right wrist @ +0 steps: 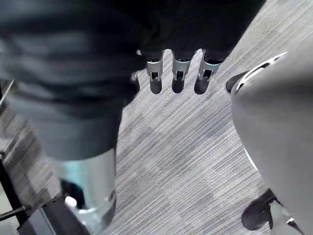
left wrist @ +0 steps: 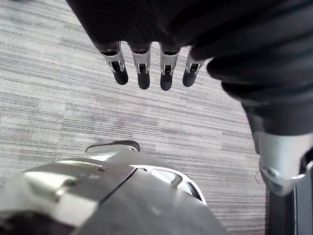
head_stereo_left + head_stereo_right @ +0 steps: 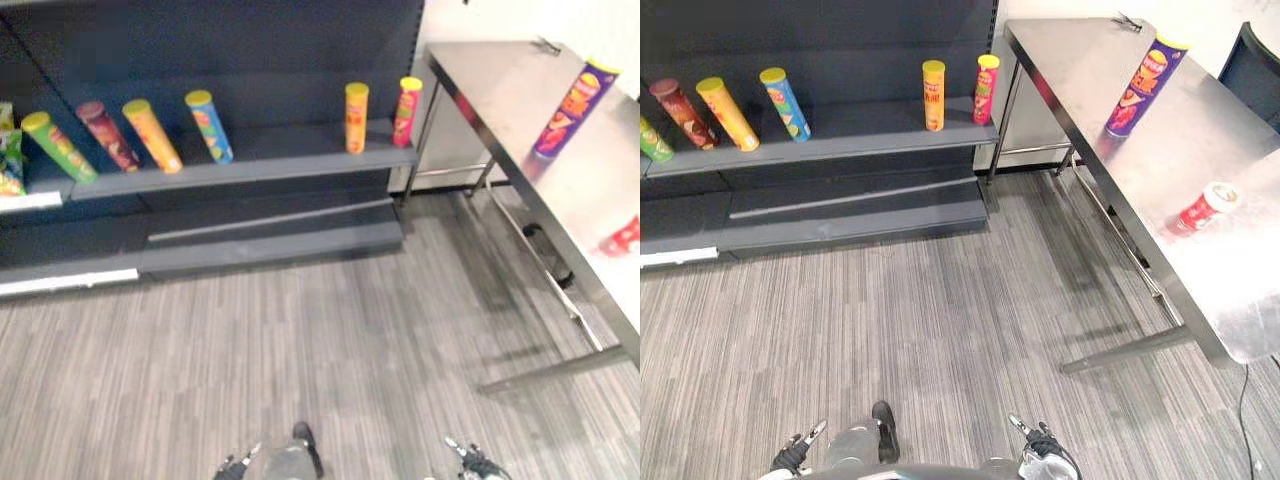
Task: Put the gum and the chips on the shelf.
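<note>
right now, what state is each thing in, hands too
purple chips can: standing on the table, lid on
red gum tub: standing on the table, white cap on
yellow can: standing on the shelf
pink can: standing beside it
left hand: open, empty
right hand: open, empty

no wording can be read anywhere: the printed labels on the purple chips can [image 3: 1138, 88] and the red gum tub [image 3: 1203, 209] on the steel table [image 3: 1080, 80], and on the chips cans [image 3: 933, 95] along the dark shelf [image 3: 865, 128], show only as coloured shapes.
</note>
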Tool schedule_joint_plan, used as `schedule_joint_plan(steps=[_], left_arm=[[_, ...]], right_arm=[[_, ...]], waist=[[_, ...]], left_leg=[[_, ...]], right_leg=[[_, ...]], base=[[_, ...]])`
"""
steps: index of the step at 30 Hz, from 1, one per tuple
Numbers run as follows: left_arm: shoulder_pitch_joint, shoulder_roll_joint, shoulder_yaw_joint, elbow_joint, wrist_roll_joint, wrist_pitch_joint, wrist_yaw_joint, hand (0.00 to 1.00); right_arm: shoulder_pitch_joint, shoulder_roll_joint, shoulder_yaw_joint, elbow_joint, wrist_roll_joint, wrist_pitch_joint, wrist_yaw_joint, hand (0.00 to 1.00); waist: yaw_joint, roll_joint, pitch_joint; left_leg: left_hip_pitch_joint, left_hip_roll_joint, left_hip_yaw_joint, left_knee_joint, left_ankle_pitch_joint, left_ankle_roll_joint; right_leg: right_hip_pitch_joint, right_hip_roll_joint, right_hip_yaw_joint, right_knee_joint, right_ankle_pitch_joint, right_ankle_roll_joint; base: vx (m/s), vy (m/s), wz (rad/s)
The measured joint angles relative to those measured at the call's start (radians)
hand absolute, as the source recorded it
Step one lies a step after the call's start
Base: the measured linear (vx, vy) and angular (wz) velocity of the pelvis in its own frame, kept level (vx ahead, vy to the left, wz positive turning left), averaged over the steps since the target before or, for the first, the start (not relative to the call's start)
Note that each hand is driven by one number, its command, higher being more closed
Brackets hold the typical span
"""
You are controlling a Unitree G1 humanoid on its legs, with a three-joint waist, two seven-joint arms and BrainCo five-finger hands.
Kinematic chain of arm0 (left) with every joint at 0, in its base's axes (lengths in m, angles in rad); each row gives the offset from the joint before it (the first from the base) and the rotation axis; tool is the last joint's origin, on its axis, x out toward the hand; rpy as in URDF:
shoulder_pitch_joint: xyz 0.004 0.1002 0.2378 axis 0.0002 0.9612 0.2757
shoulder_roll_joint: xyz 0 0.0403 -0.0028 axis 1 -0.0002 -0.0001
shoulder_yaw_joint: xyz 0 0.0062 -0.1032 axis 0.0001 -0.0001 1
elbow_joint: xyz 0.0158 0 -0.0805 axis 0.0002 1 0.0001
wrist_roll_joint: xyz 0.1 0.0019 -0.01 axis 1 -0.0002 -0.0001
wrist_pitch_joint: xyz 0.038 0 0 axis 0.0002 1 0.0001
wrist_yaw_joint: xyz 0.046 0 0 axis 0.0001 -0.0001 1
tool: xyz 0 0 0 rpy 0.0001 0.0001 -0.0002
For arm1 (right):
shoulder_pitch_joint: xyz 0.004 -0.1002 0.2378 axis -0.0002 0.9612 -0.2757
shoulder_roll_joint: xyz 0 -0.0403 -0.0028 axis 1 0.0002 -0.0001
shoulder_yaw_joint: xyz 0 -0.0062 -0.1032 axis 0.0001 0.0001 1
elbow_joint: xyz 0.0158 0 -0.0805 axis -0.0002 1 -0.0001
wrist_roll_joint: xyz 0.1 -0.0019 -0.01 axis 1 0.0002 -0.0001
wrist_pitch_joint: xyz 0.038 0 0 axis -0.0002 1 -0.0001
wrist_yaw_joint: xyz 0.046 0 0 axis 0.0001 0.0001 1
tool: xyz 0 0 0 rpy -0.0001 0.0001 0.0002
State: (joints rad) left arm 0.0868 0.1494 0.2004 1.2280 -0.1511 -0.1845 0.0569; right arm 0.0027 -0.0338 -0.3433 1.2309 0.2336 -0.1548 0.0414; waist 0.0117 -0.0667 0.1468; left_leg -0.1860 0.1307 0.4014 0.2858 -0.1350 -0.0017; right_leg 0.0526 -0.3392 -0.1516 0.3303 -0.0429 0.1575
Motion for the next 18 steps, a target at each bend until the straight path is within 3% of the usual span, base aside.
schedule_joint_plan(steps=[2, 3, 5, 6, 8, 9, 10, 11, 12, 13, 14, 15, 18], left_arm=[[0.004, 0.008, -0.046, -0.004, 0.007, 0.001, -0.023, 0.0], [0.004, 0.007, -0.057, -0.005, 0.007, 0.001, -0.026, 0.0], [0.003, 0.012, -0.084, -0.014, 0.007, 0.002, -0.029, 0.0], [0.004, 0.008, -0.094, -0.014, 0.007, 0.002, -0.029, 0.0], [0.008, -0.002, -0.094, -0.015, 0.007, 0.003, -0.029, 0.0], [0.008, -0.002, -0.091, -0.015, 0.007, 0.005, -0.028, 0.0], [0.007, -0.002, -0.076, -0.016, 0.007, 0.012, -0.029, 0.0], [0.008, -0.001, -0.072, -0.015, 0.007, 0.013, -0.03, 0.0], [0.009, -0.016, -0.044, -0.006, 0.007, 0.018, -0.03, 0.0], [0.009, -0.034, -0.036, -0.001, 0.008, 0.02, -0.031, 0.0], [0.008, -0.046, -0.036, 0.002, 0.016, 0.02, -0.038, 0.0], [0.004, -0.05, -0.035, 0.005, 0.017, 0.021, -0.041, 0.0], [0.002, -0.05, -0.035, 0.004, 0.018, 0.021, -0.046, 0.0]], right_arm=[[0.003, -0.005, 0.006, -0.014, -0.003, -0.014, 0.007, 0.0], [0.002, -0.01, 0.005, -0.019, -0.006, -0.014, 0.009, 0.0], [0.0, -0.018, 0.005, -0.032, -0.004, -0.022, 0.009, 0.0], [0.001, -0.024, 0.009, -0.039, 0.0, -0.022, 0.008, 0.0], [-0.001, -0.025, 0.029, -0.056, 0.003, -0.025, 0.005, 0.0], [-0.003, -0.026, 0.037, -0.06, 0.003, -0.025, 0.005, 0.0], [-0.004, -0.025, 0.041, -0.066, 0.002, -0.023, 0.006, 0.0], [-0.003, -0.024, 0.041, -0.066, 0.002, -0.02, 0.006, 0.0], [-0.006, -0.03, 0.04, -0.065, 0.002, -0.018, 0.006, 0.0], [-0.012, -0.041, 0.04, -0.068, 0.002, -0.019, 0.006, 0.0], [-0.022, -0.059, 0.04, -0.066, 0.002, -0.017, 0.007, 0.0], [-0.023, -0.063, 0.037, -0.066, 0.003, -0.013, 0.011, 0.0], [-0.02, -0.066, 0.038, -0.066, 0.002, -0.001, 0.012, 0.0]], waist=[[-0.013, 0.014, -0.004], [-0.016, 0.026, 0.001], [-0.017, 0.033, 0.007], [-0.017, 0.04, 0.012], [-0.025, 0.045, 0.013], [-0.028, 0.045, 0.014], [-0.029, 0.04, 0.013], [-0.028, 0.034, 0.014], [-0.024, 0.044, 0.013], [-0.025, 0.077, 0.015], [-0.034, 0.101, 0.026], [-0.035, 0.1, 0.036], [-0.035, 0.101, 0.039]], left_leg=[[0.065, -0.01, 0.021, -0.025, -0.018, 0.022], [0.084, -0.008, 0.024, -0.032, -0.023, 0.03], [0.189, -0.007, 0.032, -0.097, -0.033, 0.028], [0.256, -0.008, 0.045, -0.145, -0.038, 0.018], [0.326, -0.005, 0.08, -0.192, -0.041, -0.003], [0.335, -0.003, 0.087, -0.198, -0.044, -0.014], [0.344, -0.004, 0.111, -0.201, -0.048, -0.033], [0.352, -0.012, 0.121, -0.209, -0.049, -0.047], [0.375, -0.008, 0.148, -0.236, -0.041, -0.067], [0.379, 0.004, 0.177, -0.257, -0.031, -0.083], [0.385, 0.004, 0.207, -0.279, -0.022, -0.093], [0.399, -0.003, 0.226, -0.291, -0.02, -0.098], [0.434, -0.004, 0.246, -0.303, -0.013, -0.103]], right_leg=[[-0.128, -0.036, 0.041, 0.252, 0.147, -0.004], [-0.147, -0.039, 0.047, 0.307, 0.177, 0.003], [-0.218, -0.035, 0.004, 0.536, 0.086, -0.019], [-0.24, -0.037, -0.074, 0.611, 0.001, -0.049], [-0.279, -0.044, -0.233, 0.573, -0.095, -0.099], [-0.288, -0.044, -0.282, 0.523, -0.099, -0.106], [-0.29, -0.037, -0.377, 0.368, -0.08, -0.102], [-0.289, -0.035, -0.428, 0.272, -0.033, -0.108], [-0.257, -0.006, -0.516, 0.189, -0.062, -0.155], [-0.257, 0.024, -0.559, 0.152, -0.06, -0.16], [-0.259, 0.027, -0.621, 0.146, -0.074, -0.182], [-0.257, 0.013, -0.687, 0.164, -0.097, -0.22], [-0.237, 0.005, -0.735, 0.197, -0.106, -0.232]], base=[[0.3, 0.19, -0.21], [0.28, 0.136, -0.12], [0.28, 0.05, -0.18], [0.28, -0.015, -0.25], [0.21, -0.062, -0.33], [0.16, -0.112, -0.35], [0.13, -0.11, -0.33], [0.22, -0.147, -0.63], [0.21, -0.116, -0.74], [0.25, -0.115, -0.86], [0.21, -0.119, -0.7], [0.15, -0.095, -0.55], [0.08, -0.069, -0.26]])
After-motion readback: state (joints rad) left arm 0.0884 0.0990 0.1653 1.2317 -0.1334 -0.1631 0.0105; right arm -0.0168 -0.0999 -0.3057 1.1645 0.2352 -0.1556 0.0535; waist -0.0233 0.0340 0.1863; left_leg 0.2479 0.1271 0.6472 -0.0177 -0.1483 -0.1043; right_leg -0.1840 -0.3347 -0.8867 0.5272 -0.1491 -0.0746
